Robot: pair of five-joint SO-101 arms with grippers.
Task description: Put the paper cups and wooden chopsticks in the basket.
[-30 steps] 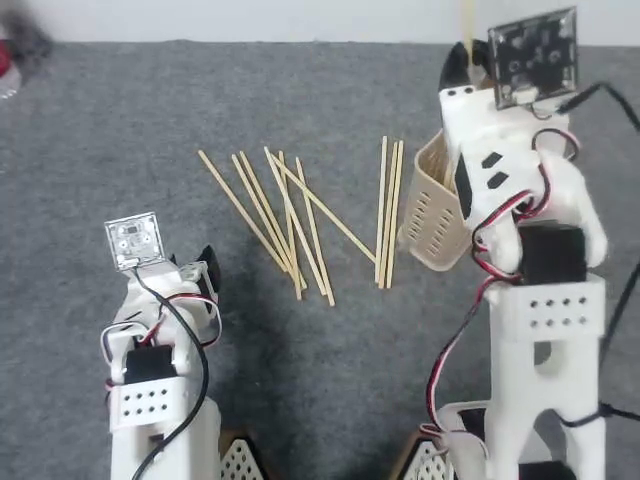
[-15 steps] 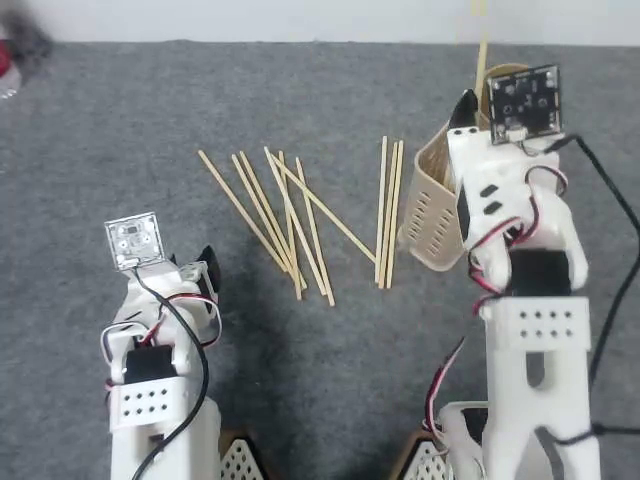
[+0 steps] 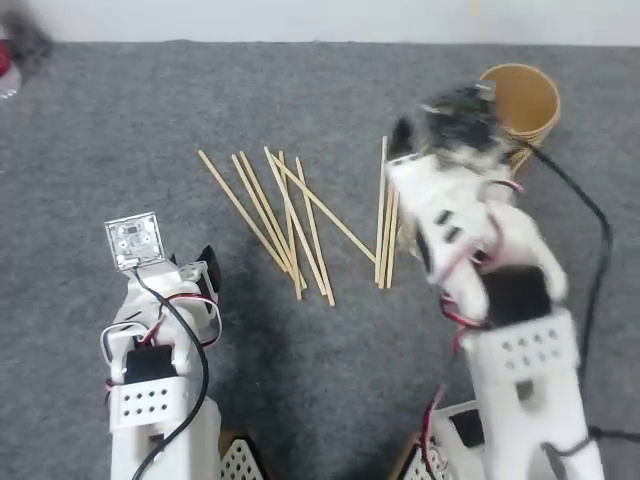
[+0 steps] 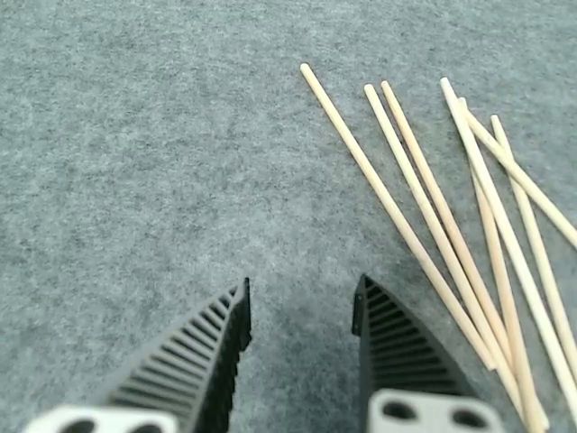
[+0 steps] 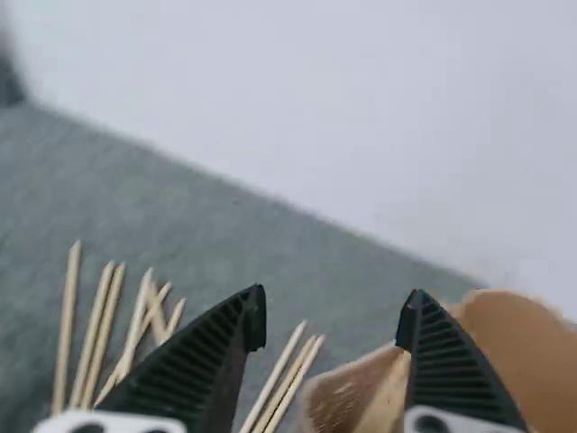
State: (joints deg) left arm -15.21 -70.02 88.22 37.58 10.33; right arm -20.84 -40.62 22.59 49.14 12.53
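L gripper [image 4: 302, 298] sits lower left in high view, jaws apart w/ nothing btwn them, over grey mat [image 3: 110, 120], near the chopsticks [image 3: 285, 215]. These lie loose on the mat at frame centre as a fanned, crossing bunch, w/ three sticks [image 3: 388, 205] near-parallel just to its right. R gripper [image 5: 332, 316] is released and empty too, right of centre by the upper ends of those three. Cup [image 3: 520, 98] is upright, upper right. Basket [image 5: 352, 397] is mostly hidden under R arm [image 3: 500, 300], near cup; can't tell if touching
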